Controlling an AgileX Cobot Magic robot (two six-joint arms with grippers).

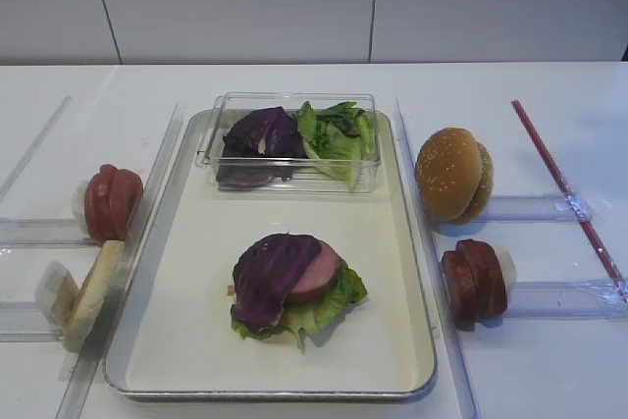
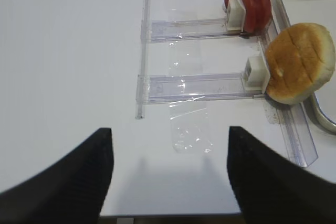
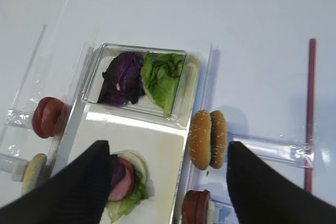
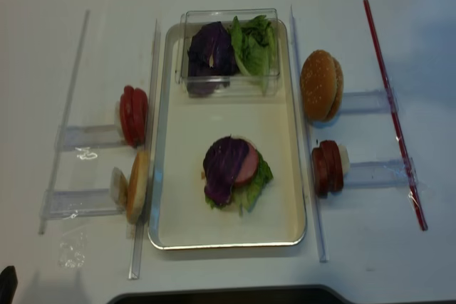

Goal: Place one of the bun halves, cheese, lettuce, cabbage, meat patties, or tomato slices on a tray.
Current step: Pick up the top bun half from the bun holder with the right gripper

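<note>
The two sesame bun halves (image 1: 453, 175) stand on edge, pressed together, in a clear holder on the right side of the bench (image 1: 530, 95), just beside the tray (image 1: 412, 340). Nobody is touching them. On the tray sits a half-built burger: lettuce (image 1: 329, 306) at the bottom, a pink meat slice (image 1: 316, 274), and a purple cabbage leaf (image 1: 270, 277) on top. Behind it, in a clear box (image 1: 294, 105), lie more cabbage and lettuce. The meat patties (image 1: 473, 282) stand in their own holder, near the buns and closer to us. On the left side stand the tomato slices (image 1: 111, 203) and a pale flat bun half (image 1: 93, 293).

The right hand (image 3: 168, 182) is spread wide and holds nothing. It hangs high, with the buns showing between its fingers. The left hand (image 2: 170, 182) is also spread and empty, over bare bench well left of the tomato slices.

It looks like a new pick is about to start. The right hand likely needs to come down and close on one bun top.
</note>
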